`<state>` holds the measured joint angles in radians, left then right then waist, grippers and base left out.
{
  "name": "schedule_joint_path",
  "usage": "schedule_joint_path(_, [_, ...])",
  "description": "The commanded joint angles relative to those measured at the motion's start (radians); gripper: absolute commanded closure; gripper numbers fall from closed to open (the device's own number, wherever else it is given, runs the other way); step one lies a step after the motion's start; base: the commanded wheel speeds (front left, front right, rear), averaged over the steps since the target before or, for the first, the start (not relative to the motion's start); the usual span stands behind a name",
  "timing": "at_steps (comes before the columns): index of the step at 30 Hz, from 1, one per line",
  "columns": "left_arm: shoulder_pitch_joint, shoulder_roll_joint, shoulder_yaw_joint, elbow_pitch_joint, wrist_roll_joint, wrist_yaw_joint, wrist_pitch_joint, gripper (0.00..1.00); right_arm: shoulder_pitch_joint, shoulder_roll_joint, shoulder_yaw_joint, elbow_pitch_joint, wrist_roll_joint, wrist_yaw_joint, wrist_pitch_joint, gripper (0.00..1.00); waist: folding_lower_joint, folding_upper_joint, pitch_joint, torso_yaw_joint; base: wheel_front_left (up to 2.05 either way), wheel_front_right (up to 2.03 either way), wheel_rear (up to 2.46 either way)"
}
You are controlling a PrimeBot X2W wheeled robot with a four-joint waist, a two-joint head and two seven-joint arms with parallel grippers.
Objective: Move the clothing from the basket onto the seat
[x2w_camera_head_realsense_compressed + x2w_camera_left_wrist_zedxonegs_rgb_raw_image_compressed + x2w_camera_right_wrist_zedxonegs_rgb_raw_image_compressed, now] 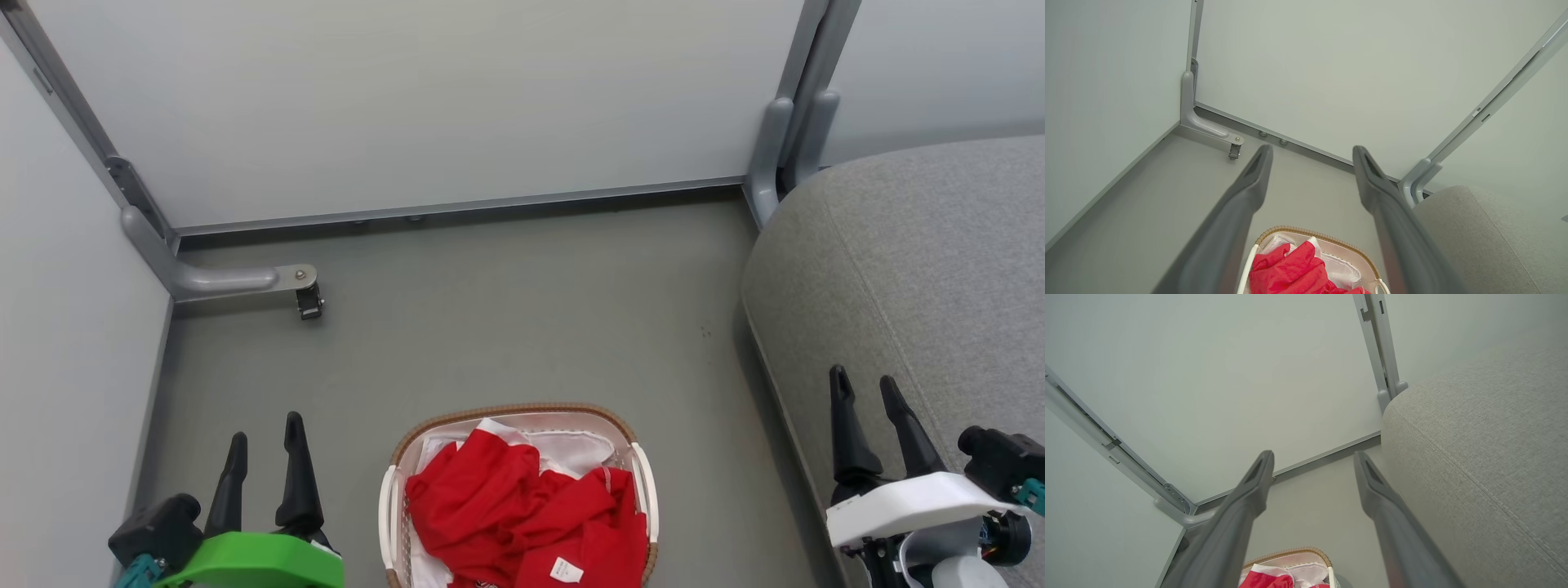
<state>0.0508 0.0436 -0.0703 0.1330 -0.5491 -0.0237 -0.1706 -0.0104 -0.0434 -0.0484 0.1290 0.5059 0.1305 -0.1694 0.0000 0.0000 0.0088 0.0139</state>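
Grey upholstered seat [922,269] is occupying the right side of the head view, with the white laundry basket [506,411] sitting on the grey floor [506,310] near its edge. Red clothing [522,506] is lying bunched inside the basket, over some white fabric [571,449]. Left hand [266,427] and right hand [861,376] are hovering to either side of the basket, each with fingers parted and gripping nothing.

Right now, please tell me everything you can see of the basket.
The basket is oval, white plastic with a brown woven rim and white side handles. It stands upright on the grey floor, left of the seat and apart from it. Red clothing and some white cloth lie in it. Its near end is out of frame.
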Motion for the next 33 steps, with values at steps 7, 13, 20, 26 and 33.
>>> schedule_joint_path(7, [0.01, 0.008, -0.013, 0.001, 0.074, 0.01, -0.025, 0.0, 0.01, -0.006, 0.009, -0.015, -0.087, 0.0, -0.026, 0.0, 0.0, 0.0, 0.002, 0.002, 0.0, 0.0, 0.0])
schedule_joint_path(13, [0.016, 0.008, -0.022, 0.007, 0.122, 0.014, -0.037, 0.0, 0.016, -0.007, 0.012, -0.016, -0.139, 0.0, -0.039, 0.0, 0.0, 0.0, 0.003, 0.005, 0.0, 0.0, 0.0])
schedule_joint_path(20, [0.022, 0.008, -0.037, 0.015, 0.174, 0.015, -0.052, 0.0, 0.022, -0.008, 0.018, -0.007, -0.195, 0.0, -0.054, 0.0, 0.0, 0.0, 0.006, 0.007, 0.0, 0.0, 0.0])
schedule_joint_path(26, [0.025, 0.009, -0.046, 0.024, 0.215, 0.017, -0.064, 0.0, 0.023, -0.008, 0.024, 0.008, -0.242, 0.0, -0.065, 0.0, 0.0, 0.0, 0.007, 0.009, 0.0, 0.0, 0.0])
schedule_joint_path(33, [0.028, 0.009, -0.058, 0.039, 0.254, 0.023, -0.078, 0.0, 0.026, -0.009, 0.035, 0.028, -0.294, 0.0, -0.079, 0.0, 0.0, 0.0, 0.011, 0.011, 0.0, 0.0, 0.0])
